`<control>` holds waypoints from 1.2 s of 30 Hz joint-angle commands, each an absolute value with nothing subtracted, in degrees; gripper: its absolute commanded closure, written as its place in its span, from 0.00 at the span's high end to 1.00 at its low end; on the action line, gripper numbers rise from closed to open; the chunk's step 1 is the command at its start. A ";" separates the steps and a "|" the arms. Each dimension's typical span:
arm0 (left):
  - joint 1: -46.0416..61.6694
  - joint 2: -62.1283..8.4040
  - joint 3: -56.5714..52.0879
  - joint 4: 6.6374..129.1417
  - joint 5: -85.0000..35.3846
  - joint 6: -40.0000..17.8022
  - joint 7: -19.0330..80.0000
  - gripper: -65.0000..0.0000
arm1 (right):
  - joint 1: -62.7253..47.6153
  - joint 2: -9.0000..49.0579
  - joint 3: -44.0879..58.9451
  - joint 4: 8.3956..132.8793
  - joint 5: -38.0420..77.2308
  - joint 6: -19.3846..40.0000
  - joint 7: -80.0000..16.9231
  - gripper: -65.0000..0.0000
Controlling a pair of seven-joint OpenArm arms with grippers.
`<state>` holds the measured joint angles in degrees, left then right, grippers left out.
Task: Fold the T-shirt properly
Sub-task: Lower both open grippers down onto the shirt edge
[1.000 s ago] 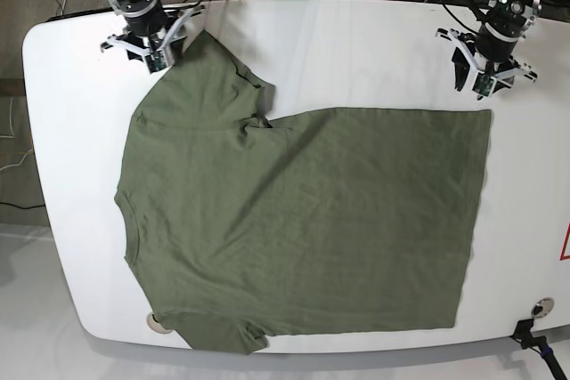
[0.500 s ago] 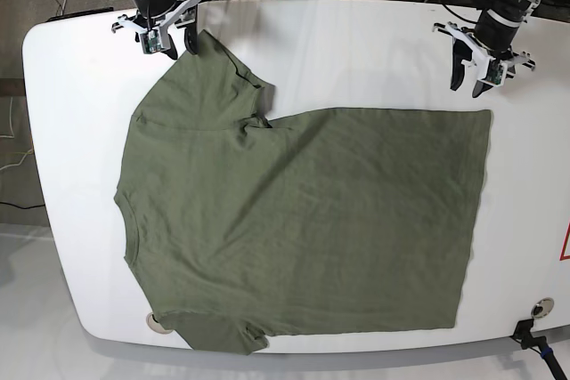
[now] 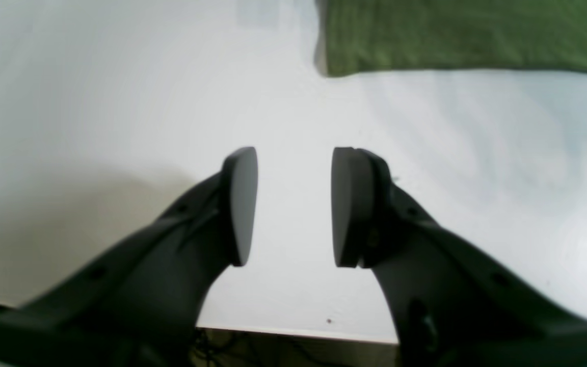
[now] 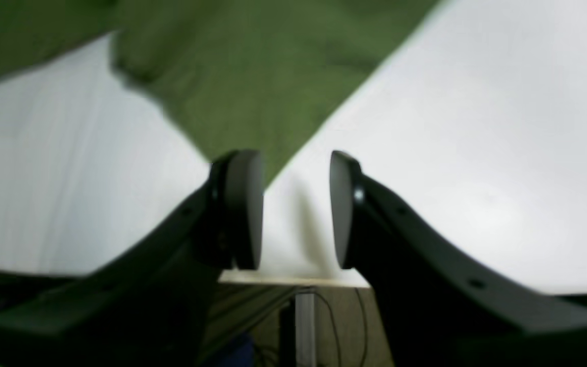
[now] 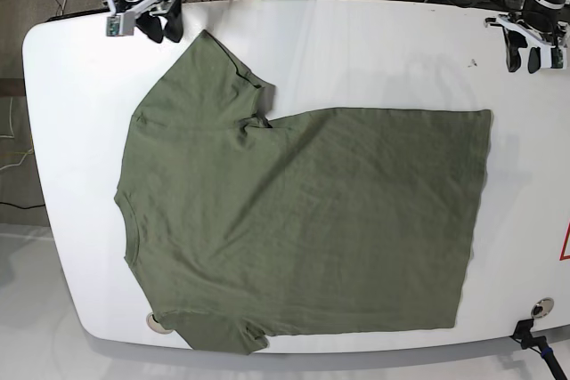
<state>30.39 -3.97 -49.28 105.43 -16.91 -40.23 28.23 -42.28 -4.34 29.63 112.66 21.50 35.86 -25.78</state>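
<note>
Both arms have drawn back toward the far edge of the white bench (image 5: 356,51) within the last second. The left end effector (image 3: 293,206) and the right end effector (image 4: 293,209) are each partly open and hold nothing. The large plain olive-green cotton T-shirt (image 5: 303,229) lies flat ahead of both, untouched; one sleeve tip (image 4: 252,102) reaches just beyond the right end effector's fingertips. No fold looks begun yet.

T-shirt (image 5: 294,220): olive green, plain, lying flat across most of the table. Far sleeve points far-left; hem at right; near-left sleeve overhangs the near edge.
</note>
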 commanded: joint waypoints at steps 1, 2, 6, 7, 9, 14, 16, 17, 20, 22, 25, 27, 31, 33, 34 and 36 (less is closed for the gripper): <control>29.14 -4.79 -51.65 106.24 -19.38 -40.00 29.05 0.34 | -40.92 -3.74 33.27 113.27 28.53 36.09 -29.67 0.32; 29.14 -4.79 -52.18 106.24 -19.56 -40.00 30.11 0.34 | -40.48 -3.65 33.89 113.27 29.32 36.09 -30.73 0.32; 28.35 -4.79 -52.18 106.33 -19.56 -40.00 31.25 0.34 | -40.31 -3.74 34.33 113.27 29.58 36.18 -31.96 0.32; 27.82 -4.79 -52.18 106.33 -19.56 -40.00 31.34 0.34 | -40.31 -3.91 34.33 113.27 29.67 36.18 -31.96 0.32; 27.56 -4.79 -52.18 106.33 -19.56 -40.00 31.34 0.34 | -40.31 -4.09 34.33 113.27 30.37 36.18 -31.96 0.32; 25.63 -4.79 -52.18 103.78 -21.23 -40.00 31.52 0.34 | -39.69 -3.74 34.33 113.19 36.00 36.18 -35.38 0.32; 24.13 -5.05 -52.35 101.85 -21.76 -40.00 33.89 0.34 | -39.16 -3.91 34.33 113.19 36.00 36.18 -35.56 0.32; 23.25 -5.93 -52.44 101.41 -21.85 -40.00 35.21 0.34 | -39.08 -3.91 34.33 113.19 36.00 36.18 -35.56 0.32; 20.88 -6.73 -52.53 99.65 -21.93 -40.00 37.67 0.34 | -39.08 -3.91 34.33 113.19 36.00 36.18 -36.18 0.32; 19.38 -6.73 -52.53 98.86 -21.93 -40.00 38.29 0.34 | -38.02 -4.00 34.33 112.84 36.09 36.26 -38.29 0.32; 17.80 -6.73 -52.35 98.68 -21.93 -40.00 38.29 0.34 | -36.97 -4.09 34.51 111.60 36.53 36.79 -40.13 0.32; 17.10 -6.73 -52.26 98.59 -21.93 -40.00 38.29 0.34 | -36.44 -4.00 34.59 110.73 39.60 37.58 -40.40 0.32; 15.87 -6.81 -52.18 95.52 -21.93 -40.00 38.37 0.38 | -35.47 -3.65 34.59 106.42 45.14 37.58 -42.77 0.32; 15.69 -7.87 -52.18 94.02 -21.93 -40.00 38.37 0.50 | -35.38 -2.86 34.59 104.40 47.25 37.58 -42.86 0.32; 15.60 -8.22 -52.18 93.32 -21.93 -40.00 38.37 0.54 | -35.38 -2.42 34.51 103.34 48.40 37.58 -42.86 0.32; 14.81 -8.48 -52.18 92.09 -21.93 -40.00 38.37 0.58 | -35.38 -2.07 34.33 100.88 51.30 37.58 -42.86 0.32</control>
